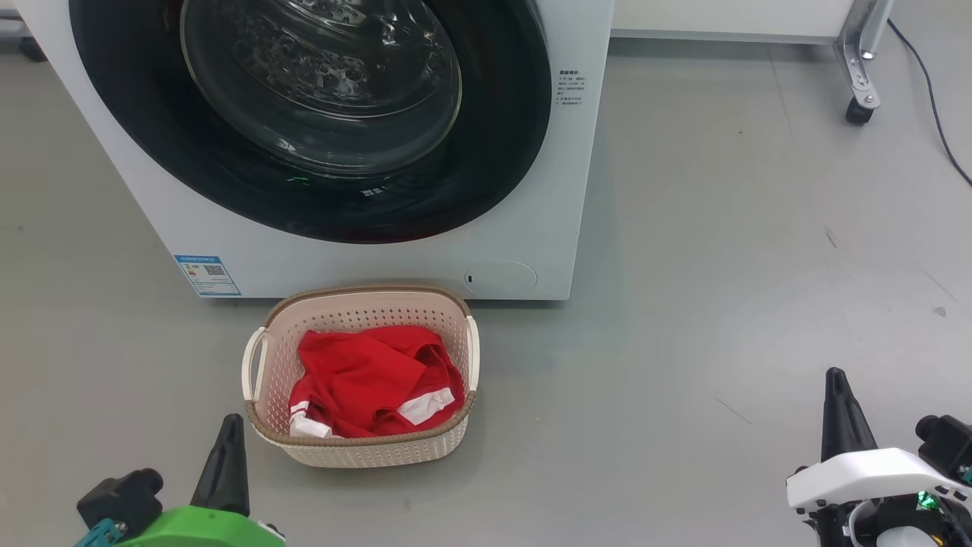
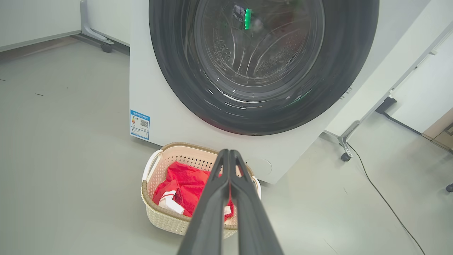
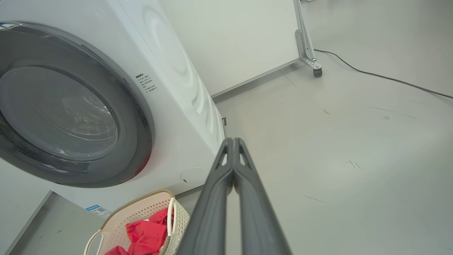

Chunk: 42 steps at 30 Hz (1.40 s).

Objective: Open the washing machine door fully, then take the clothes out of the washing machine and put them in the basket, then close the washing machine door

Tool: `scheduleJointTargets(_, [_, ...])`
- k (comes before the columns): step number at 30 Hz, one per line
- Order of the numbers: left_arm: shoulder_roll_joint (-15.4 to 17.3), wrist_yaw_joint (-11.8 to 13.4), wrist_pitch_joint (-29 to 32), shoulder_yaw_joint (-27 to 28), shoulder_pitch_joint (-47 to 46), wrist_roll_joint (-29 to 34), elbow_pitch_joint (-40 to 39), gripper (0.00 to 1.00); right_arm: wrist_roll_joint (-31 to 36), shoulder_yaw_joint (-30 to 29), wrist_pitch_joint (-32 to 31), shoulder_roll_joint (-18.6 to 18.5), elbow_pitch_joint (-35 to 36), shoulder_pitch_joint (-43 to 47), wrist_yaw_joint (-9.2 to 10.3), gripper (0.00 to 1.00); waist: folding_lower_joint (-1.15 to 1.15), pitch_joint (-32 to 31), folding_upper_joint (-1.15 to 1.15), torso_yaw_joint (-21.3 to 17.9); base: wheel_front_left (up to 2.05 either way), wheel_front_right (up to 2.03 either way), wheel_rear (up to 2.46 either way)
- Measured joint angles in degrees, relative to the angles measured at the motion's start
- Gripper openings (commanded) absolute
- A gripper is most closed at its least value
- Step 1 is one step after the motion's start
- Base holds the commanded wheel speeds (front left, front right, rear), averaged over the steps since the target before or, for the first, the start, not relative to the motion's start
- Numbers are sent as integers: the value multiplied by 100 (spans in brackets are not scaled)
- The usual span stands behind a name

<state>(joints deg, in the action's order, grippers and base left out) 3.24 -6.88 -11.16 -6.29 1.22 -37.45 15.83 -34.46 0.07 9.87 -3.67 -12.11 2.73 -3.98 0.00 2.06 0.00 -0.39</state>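
Note:
The white washing machine (image 1: 380,258) stands at the back with its round black door (image 1: 486,152) closed flat against the front. On the floor just in front sits the cream basket (image 1: 364,452), and the red clothes (image 1: 364,376) with white bands lie inside it. My left gripper (image 1: 228,425) is at the lower left, shut and holding nothing, a little to the left of the basket. Low on the right, well away from the basket, my right gripper (image 1: 835,380) is shut and holds nothing. From the left wrist the shut fingers (image 2: 216,198) point at the basket (image 2: 166,216).
Grey floor spreads to the right of the machine. A metal frame leg on a caster (image 1: 860,110) stands at the back right, with a black cable (image 1: 934,99) trailing past it. A blue sticker (image 1: 206,275) marks the machine's lower left corner.

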Motion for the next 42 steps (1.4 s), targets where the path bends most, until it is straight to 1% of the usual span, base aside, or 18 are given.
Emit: scheduleJointTargets(42, [-4,0,818,435,-151,-2940,-8,0,-2976,-438,-875,82,-201,-340,-147,0,0,-101,0,19,0,0,0])
